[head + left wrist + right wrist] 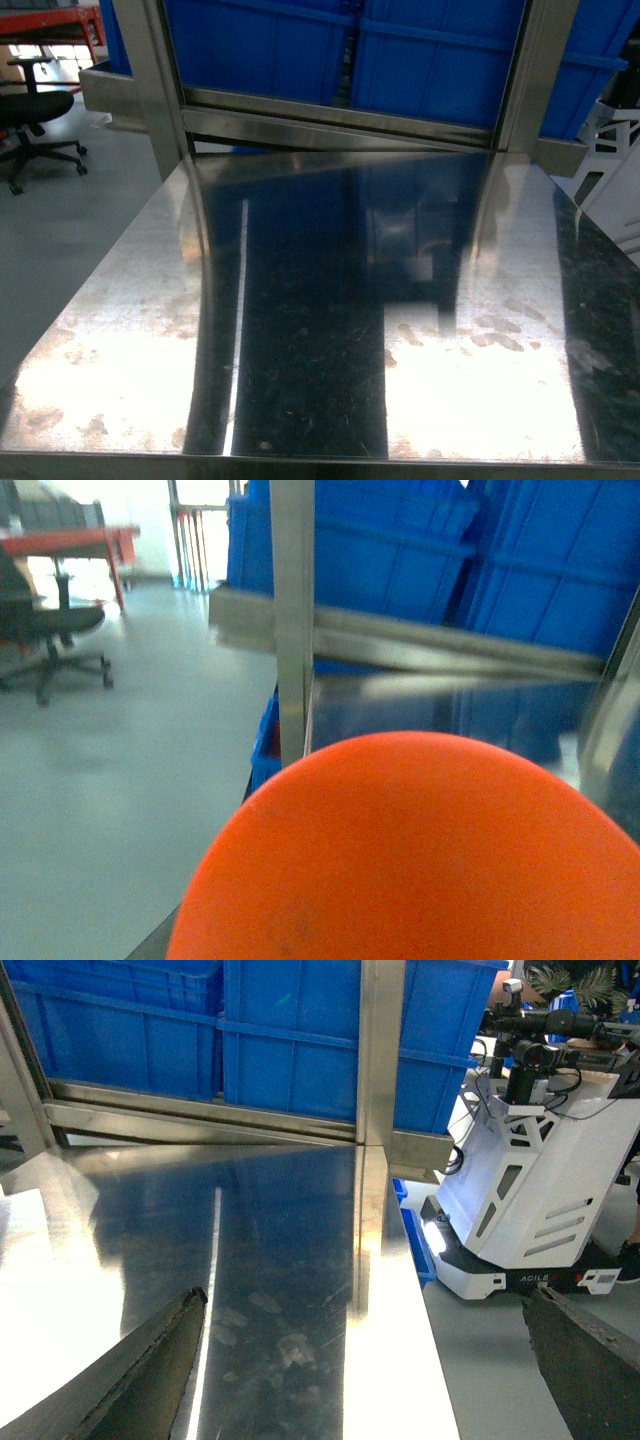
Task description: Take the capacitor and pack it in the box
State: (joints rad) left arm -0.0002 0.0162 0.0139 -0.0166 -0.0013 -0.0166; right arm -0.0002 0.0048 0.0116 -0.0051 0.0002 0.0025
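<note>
Orange dome [420, 860] fills left wrist view, left pincer state unclear; right pincer [365, 1380] wide apart, empty, over steel table [320, 330].

- Steel table [300, 330]: silvery grey, smudged, with bright white glare patches.
- Bins [400, 50] behind the table: saturated blue.
- Rounded object [420, 860] before the table: orange.
- Robot [520, 1200] right of the table: white, black base.

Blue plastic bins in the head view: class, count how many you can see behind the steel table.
2. One blue bin sits upper left between the frame posts; a second blue bin stands to its right. Others may be hidden behind the posts or out of frame.
</note>
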